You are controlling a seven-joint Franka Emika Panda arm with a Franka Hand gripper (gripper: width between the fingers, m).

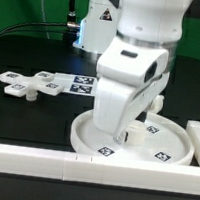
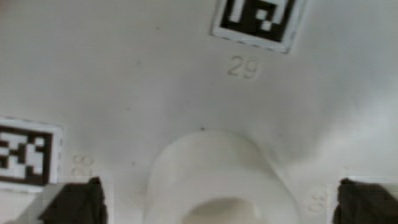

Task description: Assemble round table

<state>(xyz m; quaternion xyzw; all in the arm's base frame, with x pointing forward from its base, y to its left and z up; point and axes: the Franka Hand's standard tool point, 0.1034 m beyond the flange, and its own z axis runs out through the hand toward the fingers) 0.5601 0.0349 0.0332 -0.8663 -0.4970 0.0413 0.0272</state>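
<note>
The large rimmed disc (image 1: 163, 146) lies flat on the black surface at the exterior view's lower right; its tagged face (image 2: 160, 90) fills the wrist view. My gripper (image 1: 135, 132) is low over the disc's middle. In the wrist view a white rounded hump (image 2: 222, 180), the disc's hub or the post standing on it, sits between my two dark fingertips (image 2: 71, 205). The jaws stand wide apart with a gap on each side, so my gripper (image 2: 221, 205) is open. The flat cross-shaped piece (image 1: 19, 85) lies at the exterior view's left. A separate post shows on the disc beside my fingertips.
The marker board (image 1: 78, 83) lies beside the cross-shaped piece. Long white bars edge the black surface at the front (image 1: 80, 166) and the exterior view's right (image 1: 197, 134). The arm's body hides the disc's far side.
</note>
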